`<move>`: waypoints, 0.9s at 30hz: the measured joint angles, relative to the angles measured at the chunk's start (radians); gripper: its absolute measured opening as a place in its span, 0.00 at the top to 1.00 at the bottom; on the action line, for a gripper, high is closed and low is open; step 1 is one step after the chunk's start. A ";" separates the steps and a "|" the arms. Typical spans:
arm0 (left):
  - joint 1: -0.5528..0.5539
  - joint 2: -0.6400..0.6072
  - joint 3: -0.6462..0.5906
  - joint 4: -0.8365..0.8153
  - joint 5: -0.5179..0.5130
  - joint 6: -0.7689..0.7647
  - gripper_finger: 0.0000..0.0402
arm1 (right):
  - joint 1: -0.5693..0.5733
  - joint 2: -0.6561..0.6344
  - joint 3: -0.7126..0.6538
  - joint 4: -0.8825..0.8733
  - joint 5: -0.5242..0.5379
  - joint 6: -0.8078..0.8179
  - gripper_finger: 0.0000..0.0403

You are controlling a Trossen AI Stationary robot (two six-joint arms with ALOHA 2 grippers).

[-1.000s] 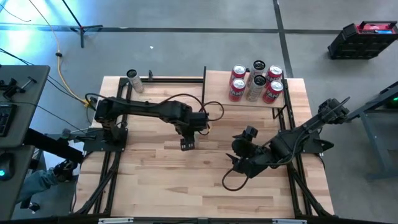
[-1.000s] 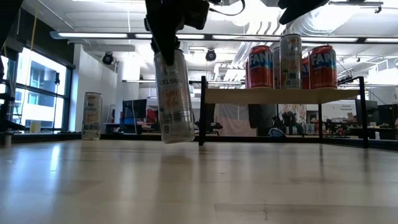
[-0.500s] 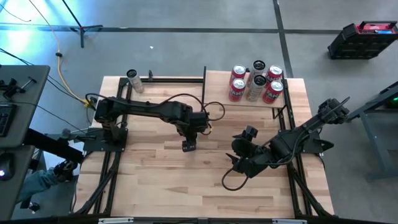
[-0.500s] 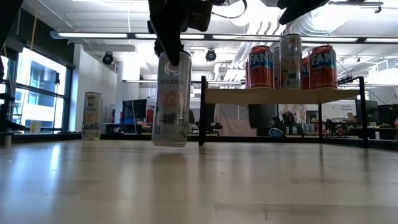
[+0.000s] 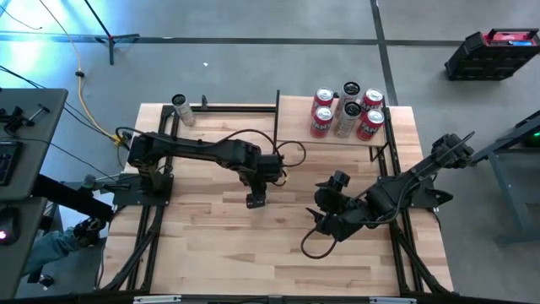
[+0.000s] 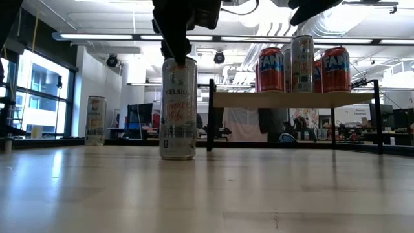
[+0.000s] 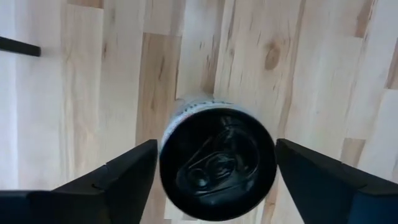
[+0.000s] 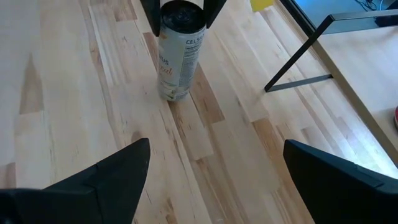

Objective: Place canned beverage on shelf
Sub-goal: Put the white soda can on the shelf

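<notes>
A tall pale Celsius can [image 6: 178, 107] stands upright with its base on the planked tabletop, near the middle; its dark top [image 7: 217, 165] fills the left wrist view. My left gripper [image 5: 256, 198] is above it, opening around its top end. My right gripper [image 5: 321, 218] is open and empty to the can's right, and its wrist view looks at the can [image 8: 177, 53]. The shelf [image 6: 291, 98], a pale board on thin black uprights at the far right [image 5: 350, 128], carries several cans, red and pale. My left gripper has the can's top rim [image 7: 165, 155] loosely between its two fingers, one on each side. The fingers [image 6: 178, 45] come from above and point down. The can stands upright with its base [image 6: 177, 155] on the table.
Another pale can [image 5: 181, 108] stands at the table's far left corner [image 6: 96, 121]. Black frame rails [image 5: 236, 107] run along the table's far edge and sides. Bare tabletop [image 5: 253, 245] lies between the can and the near edge.
My left gripper has set the can down. The can hung tilted and clear of the table a second ago; it now stands upright with its base on the tabletop.
</notes>
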 joint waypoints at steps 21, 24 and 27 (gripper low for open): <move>-0.028 -0.087 0.031 -0.078 -0.013 0.040 0.10 | -0.072 0.000 -0.001 0.175 0.019 -0.180 0.02; -0.043 -0.143 0.031 -0.090 -0.012 0.035 0.10 | -0.088 0.000 -0.001 0.223 0.015 -0.231 0.02; -0.065 -0.208 0.031 -0.084 -0.013 0.056 0.10 | -0.107 0.004 -0.001 0.292 -0.003 -0.284 0.02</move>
